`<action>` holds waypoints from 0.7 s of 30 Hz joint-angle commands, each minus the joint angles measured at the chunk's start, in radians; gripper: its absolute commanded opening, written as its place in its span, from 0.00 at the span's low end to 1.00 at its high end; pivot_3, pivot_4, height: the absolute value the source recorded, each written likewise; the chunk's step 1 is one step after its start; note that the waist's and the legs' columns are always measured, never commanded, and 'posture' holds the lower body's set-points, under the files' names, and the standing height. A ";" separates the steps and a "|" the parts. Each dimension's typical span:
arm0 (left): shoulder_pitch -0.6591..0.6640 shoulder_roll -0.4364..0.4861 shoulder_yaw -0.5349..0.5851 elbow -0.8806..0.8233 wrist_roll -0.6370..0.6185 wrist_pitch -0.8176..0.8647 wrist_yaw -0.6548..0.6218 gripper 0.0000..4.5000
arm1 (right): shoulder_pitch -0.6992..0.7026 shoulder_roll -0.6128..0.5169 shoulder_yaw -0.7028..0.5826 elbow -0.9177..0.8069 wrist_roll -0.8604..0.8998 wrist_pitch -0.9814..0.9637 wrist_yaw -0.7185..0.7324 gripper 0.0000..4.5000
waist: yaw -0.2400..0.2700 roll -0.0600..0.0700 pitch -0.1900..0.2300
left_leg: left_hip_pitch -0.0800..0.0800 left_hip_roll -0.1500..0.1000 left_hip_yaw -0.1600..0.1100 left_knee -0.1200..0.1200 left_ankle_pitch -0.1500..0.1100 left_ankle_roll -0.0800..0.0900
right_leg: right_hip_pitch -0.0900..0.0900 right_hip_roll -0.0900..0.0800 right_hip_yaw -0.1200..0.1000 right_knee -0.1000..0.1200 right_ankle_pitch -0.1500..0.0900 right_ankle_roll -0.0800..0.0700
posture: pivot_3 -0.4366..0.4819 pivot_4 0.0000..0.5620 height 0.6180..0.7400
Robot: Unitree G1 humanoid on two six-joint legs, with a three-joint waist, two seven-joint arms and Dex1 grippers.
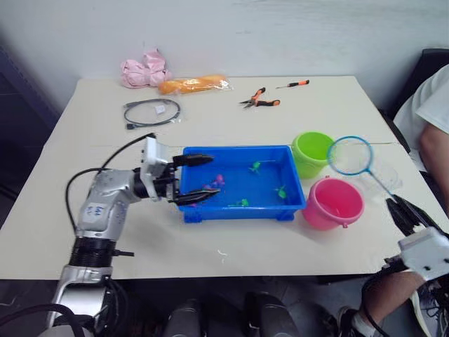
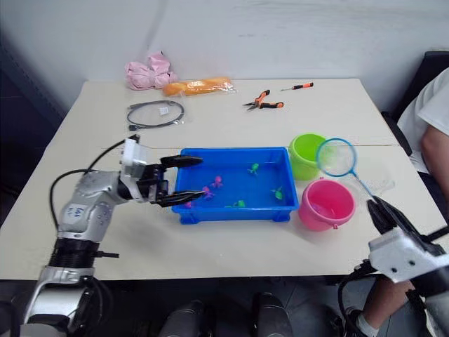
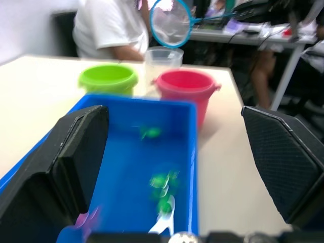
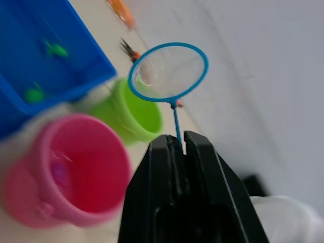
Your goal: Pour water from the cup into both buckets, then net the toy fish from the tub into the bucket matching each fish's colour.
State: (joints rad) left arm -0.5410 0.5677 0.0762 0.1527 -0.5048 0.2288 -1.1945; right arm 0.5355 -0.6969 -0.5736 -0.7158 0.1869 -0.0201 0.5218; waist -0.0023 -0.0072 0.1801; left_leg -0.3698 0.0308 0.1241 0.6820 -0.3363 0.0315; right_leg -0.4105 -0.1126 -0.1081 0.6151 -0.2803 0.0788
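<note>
So the right gripper (image 4: 178,147) has its fingers pinched tight on the thin handle of the net (image 1: 349,155), holding the hoop up in the air above and between the green bucket (image 1: 311,153) and the pink bucket (image 1: 332,203), not down in the water. My guess is it's on the move because a scoop is about to start, or a drop is being lined up. The left gripper (image 1: 191,180) is up in the air over the left end of the blue tub (image 1: 292,173) with its fingers spread wide, not clamped on anything. A few toy fish (image 1: 255,167), green and pink, float in the tub. The clear cup (image 3: 163,57) stands just to the right of the buckets, out of the way.
</note>
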 commanded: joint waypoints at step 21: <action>0.170 0.175 0.121 -0.082 0.013 0.054 0.041 0.99 | -1.000 -0.036 0.859 0.364 -0.054 0.709 -0.069 0.00 | 0.001 -0.002 0.001 | -0.008 -0.002 -0.001 0.001 0.000 0.000 | -0.005 -0.002 -0.005 0.003 0.000 0.000 | 0.48 0.27 1.00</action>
State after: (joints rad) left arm -0.3630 0.7306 0.1791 0.0870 -0.4958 0.3008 -1.1601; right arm -0.4457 -0.7325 0.2809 -0.3584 0.1767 0.6977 0.4485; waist -0.0015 -0.0093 0.1813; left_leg -0.3776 0.0291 0.1232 0.6826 -0.3361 0.0314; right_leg -0.4157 -0.1148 -0.1128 0.6179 -0.2803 0.0788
